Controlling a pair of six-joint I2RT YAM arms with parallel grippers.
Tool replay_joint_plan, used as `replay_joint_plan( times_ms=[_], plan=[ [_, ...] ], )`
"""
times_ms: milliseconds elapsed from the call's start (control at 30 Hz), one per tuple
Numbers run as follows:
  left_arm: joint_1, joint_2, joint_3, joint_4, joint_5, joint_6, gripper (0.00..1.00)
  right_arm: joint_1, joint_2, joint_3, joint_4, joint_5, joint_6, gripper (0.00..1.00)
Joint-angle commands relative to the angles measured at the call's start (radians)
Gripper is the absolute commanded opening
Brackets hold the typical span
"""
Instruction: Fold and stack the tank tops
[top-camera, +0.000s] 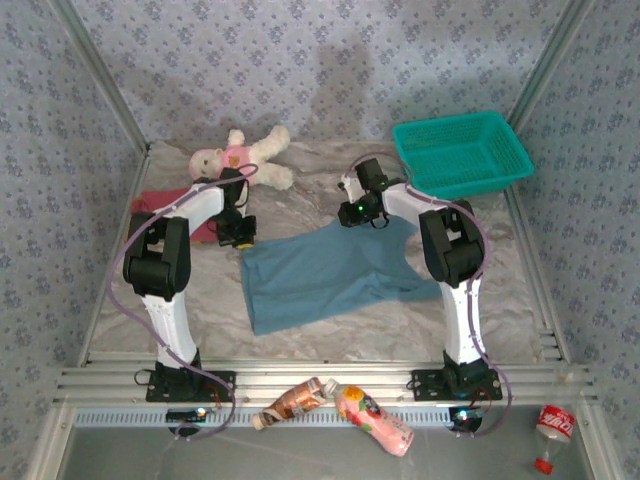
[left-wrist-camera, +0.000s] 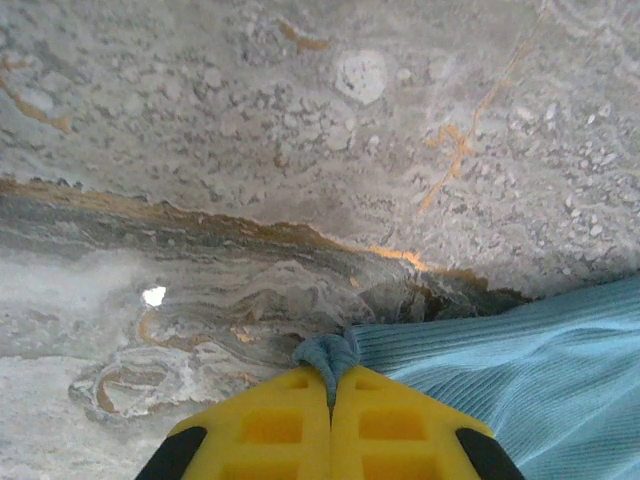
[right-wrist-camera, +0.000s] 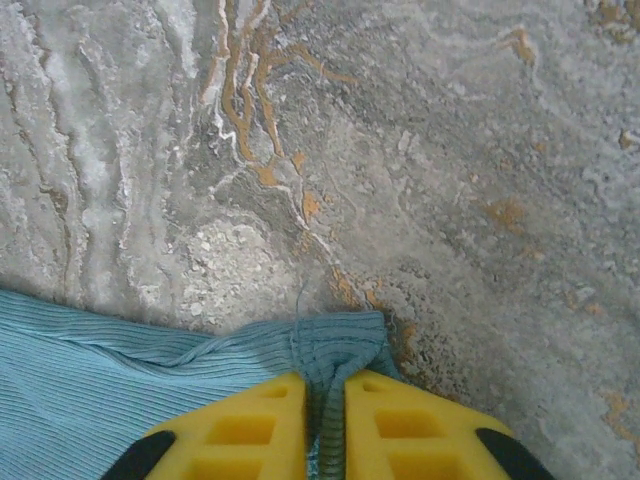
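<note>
The left arm hides most of the dark red tank top; wrist-view edges crop the dusty blue tank top.

soft even light, faint shadows (overhead view hazy, wrist views sharper).

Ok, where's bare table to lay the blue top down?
Bare: the near strip between blue tank top and the table edge; also far middle, between doll and basket. Crowded: far left, red top beside the left arm.
</note>
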Motion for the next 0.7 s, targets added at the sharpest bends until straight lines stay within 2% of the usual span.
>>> replay_joint_plan(
  times_ms=[0,100,400,667],
  plan=[
    [0.006,-0.021,0.029,-0.059,0.047,0.019,0.00,-0.009,-0.046,-0.028,0.040,-0.026,-0.026,0.11],
    [0.006,-0.052,0.017,-0.073,0.073,0.016,0.00,-0.008,-0.085,-0.060,0.068,-0.038,-0.039,0.07],
    [0.007,-0.176,-0.044,-0.105,0.150,-0.016,0.00,-0.004,-0.231,-0.254,0.169,-0.045,-0.068,0.07],
    [0.003,-0.293,-0.166,-0.103,0.225,-0.057,0.00,0.002,-0.376,-0.447,0.218,-0.034,-0.065,0.08]
  ],
)
